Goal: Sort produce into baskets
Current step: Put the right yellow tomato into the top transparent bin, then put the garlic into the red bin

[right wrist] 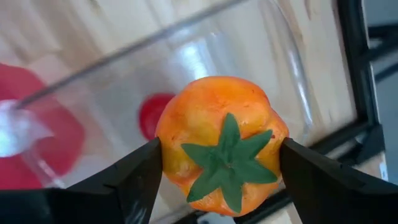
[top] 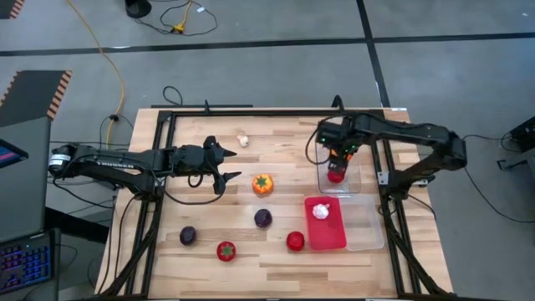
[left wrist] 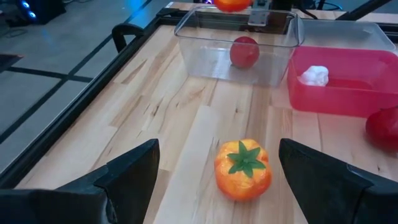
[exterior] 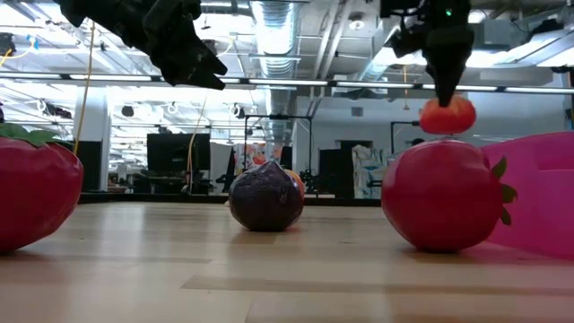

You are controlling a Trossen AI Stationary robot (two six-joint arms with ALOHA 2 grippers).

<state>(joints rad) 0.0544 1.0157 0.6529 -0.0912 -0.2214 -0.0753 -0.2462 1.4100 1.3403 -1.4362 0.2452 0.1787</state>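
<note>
My right gripper [top: 338,159] is shut on an orange piece with a green top [right wrist: 224,143], held above the far clear tray [top: 355,186], where a red round piece [top: 335,176] lies. My left gripper [top: 237,165] is open and empty above the table. A second orange piece [left wrist: 242,169] rests on the wood just ahead of its fingers. The red tray [top: 328,236] holds a white garlic bulb [top: 321,211]. On the table lie another garlic bulb [top: 243,140], two purple balls [top: 188,236] [top: 263,218] and two red pieces [top: 226,250] [top: 294,241]. My right gripper pinches the orange piece by two opposite sides [right wrist: 166,146] between its two fingers, coming from above and pointing down. The piece hangs clear of the tray in the low view [exterior: 447,115], its green top facing the wrist camera.
A second clear tray [top: 372,230] stands to the right of the red tray. A black metal frame [top: 155,209] runs along the table's edges. Bare wood lies along the near edge and at the far left.
</note>
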